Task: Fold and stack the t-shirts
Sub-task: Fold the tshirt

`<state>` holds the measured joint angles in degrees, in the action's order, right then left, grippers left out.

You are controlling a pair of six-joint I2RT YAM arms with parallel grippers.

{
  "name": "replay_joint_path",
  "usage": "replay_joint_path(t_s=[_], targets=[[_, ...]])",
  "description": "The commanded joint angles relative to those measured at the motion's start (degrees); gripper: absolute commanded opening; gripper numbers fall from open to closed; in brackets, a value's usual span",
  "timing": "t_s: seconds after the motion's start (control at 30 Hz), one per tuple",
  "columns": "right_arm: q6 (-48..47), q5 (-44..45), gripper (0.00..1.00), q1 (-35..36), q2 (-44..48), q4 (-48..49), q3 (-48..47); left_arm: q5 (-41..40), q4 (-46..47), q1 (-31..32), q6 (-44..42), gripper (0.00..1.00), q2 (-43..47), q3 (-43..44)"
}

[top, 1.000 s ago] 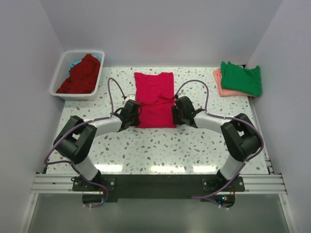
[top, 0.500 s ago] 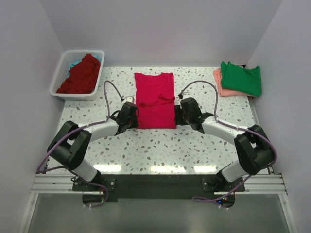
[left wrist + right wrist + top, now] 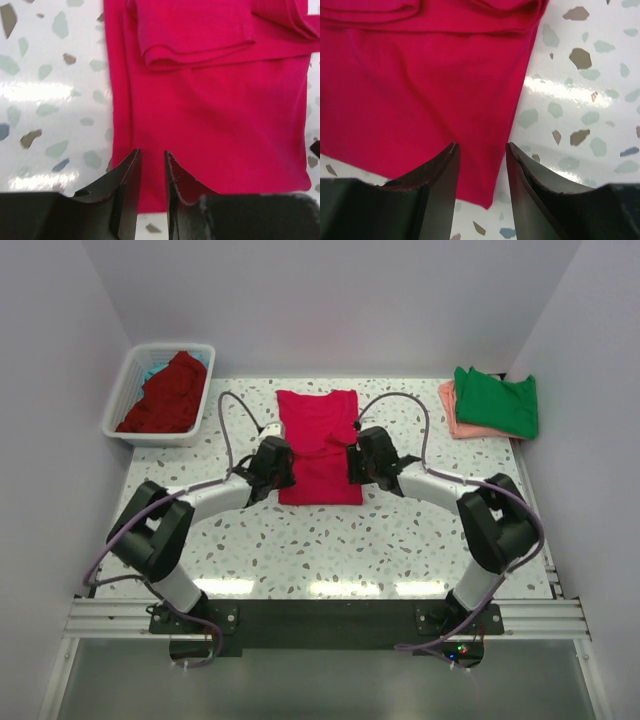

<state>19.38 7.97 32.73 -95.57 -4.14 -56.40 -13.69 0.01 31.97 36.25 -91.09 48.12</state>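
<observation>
A crimson-pink t-shirt [image 3: 318, 440] lies flat mid-table, folded to a narrow rectangle with its sleeves turned in. My left gripper [image 3: 286, 467] hovers at its near left corner and my right gripper [image 3: 351, 463] at its near right corner. The left wrist view shows the left gripper [image 3: 151, 152] open by a narrow gap over the pink cloth [image 3: 210, 115], nothing between the fingers. In the right wrist view the right gripper [image 3: 482, 146] is open wider above the shirt's near corner [image 3: 420, 90]. A green t-shirt [image 3: 497, 400] lies on a salmon one [image 3: 450, 412] at the back right.
A white slatted basket [image 3: 123, 398] at the back left holds a dark red t-shirt [image 3: 168, 395] over a bit of teal cloth [image 3: 155, 370]. Grey walls close in the speckled table [image 3: 400, 540] on the left, right and back.
Both grippers drew back slightly from the shirt half a second ago, then came forward and inward. They now overlap its near corners. Neither jaw gap has changed.
</observation>
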Motion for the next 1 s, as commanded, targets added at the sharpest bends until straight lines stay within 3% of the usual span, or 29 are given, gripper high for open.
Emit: replay_joint_path(t_s=[0.0, 0.43, 0.97], targets=[[-2.4, 0.1, 0.45, 0.2, -5.0, 2.7, -7.8, -1.4, 3.9, 0.1, -1.7, 0.29, -7.0, 7.3], [-6.0, 1.7, 0.45, 0.4, -17.7, 0.7, -21.0, -4.5, 1.9, -0.1, -3.9, 0.27, -20.0, 21.8], [-8.7, 8.3, 0.44, 0.2, -26.9, 0.5, -33.1, -11.8, 3.0, -1.6, -7.2, 0.27, -24.6, 28.5]])
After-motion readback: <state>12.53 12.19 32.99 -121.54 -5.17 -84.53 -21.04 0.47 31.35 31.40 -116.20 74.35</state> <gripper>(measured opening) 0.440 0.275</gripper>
